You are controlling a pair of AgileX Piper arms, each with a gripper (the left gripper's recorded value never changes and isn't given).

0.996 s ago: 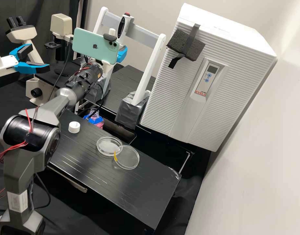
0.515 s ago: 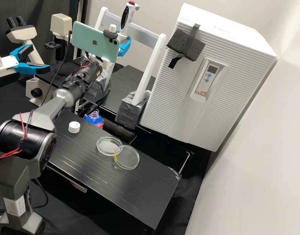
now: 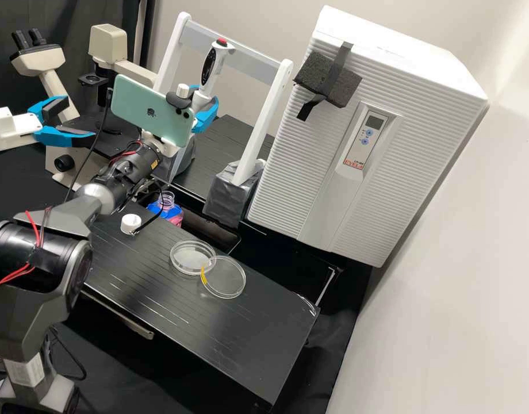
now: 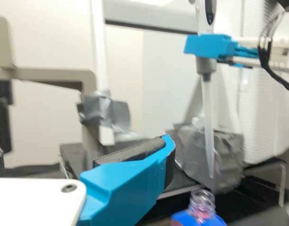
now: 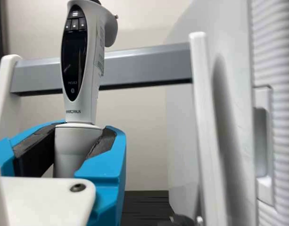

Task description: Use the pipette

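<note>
Your right arm (image 3: 98, 195) is dark grey, built of angular links with a fat black round joint (image 3: 40, 259) low down. Thin red wires (image 3: 17, 270) loop out of that joint, and a white label (image 3: 26, 368) sits on the link beneath it. Your right gripper (image 3: 202, 106) and left gripper (image 3: 77, 121) each have a white body and two bright blue fingers (image 4: 135, 183) lined with black pads (image 4: 130, 151). Black cables (image 4: 263, 47) loop beside the right gripper's body. A single dark screw (image 5: 78, 188) sits in the white plate behind the fingers.
</note>
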